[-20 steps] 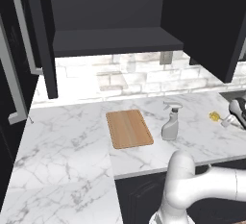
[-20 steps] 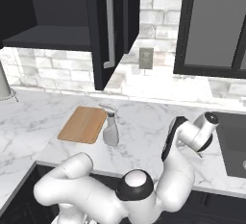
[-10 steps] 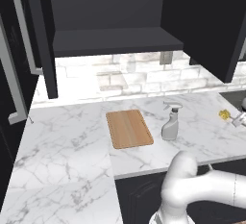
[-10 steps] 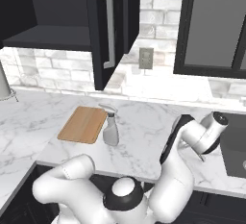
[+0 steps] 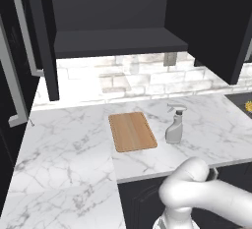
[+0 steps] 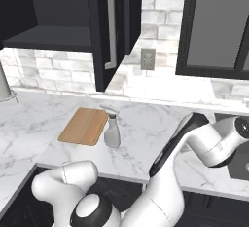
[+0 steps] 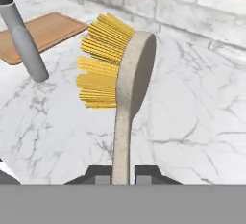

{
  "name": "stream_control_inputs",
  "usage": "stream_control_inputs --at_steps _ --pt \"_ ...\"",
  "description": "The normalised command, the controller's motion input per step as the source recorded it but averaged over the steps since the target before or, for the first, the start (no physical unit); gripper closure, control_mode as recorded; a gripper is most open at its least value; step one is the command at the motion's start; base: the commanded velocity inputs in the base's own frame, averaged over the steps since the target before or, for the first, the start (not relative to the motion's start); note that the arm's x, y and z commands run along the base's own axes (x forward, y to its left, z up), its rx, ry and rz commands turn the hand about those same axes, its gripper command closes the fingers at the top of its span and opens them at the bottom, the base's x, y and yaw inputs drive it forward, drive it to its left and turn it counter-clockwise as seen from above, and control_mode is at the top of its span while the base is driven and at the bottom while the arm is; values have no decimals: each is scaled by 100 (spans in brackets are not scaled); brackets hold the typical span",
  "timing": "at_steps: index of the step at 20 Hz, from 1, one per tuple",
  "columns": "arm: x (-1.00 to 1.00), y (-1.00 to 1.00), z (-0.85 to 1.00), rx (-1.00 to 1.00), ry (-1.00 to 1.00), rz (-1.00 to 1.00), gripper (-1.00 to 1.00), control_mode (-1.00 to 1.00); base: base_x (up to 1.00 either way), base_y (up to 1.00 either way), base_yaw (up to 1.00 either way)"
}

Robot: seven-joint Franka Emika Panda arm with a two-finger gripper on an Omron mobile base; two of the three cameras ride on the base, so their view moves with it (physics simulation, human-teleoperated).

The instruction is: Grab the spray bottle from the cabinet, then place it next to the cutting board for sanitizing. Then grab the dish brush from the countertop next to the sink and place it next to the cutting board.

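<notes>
even, soft rendered light falls from above onto the bright white countertop (image 5: 74, 149), leaving the cabinet (image 5: 113, 12) interior dark and shadowed, with only faint soft shadows under the spray bottle (image 5: 174, 125) and cutting board (image 5: 132, 131), no glare, and slightly coarse, pixelated edges in the hand view.

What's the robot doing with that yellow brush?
The robot's gripper is shut on the thin handle of the dish brush, holding it up above the white marble countertop, with the yellow bristles pointing sideways. The spray bottle already stands upright on the counter right beside the wooden cutting board. The dark cabinet above is open. The brush has not been set down by the board yet.
</notes>
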Motion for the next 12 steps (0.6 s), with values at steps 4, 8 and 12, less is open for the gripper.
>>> stream_control_inputs --at_steps 4,8,12 --pt "-88 43 100 0 -33 10 100 -100 0 0 0" --pt "-79 90 90 0 -33 7 100 -100 0 0 0" --pt "-69 100 63 0 -29 7 100 -100 0 0 0"
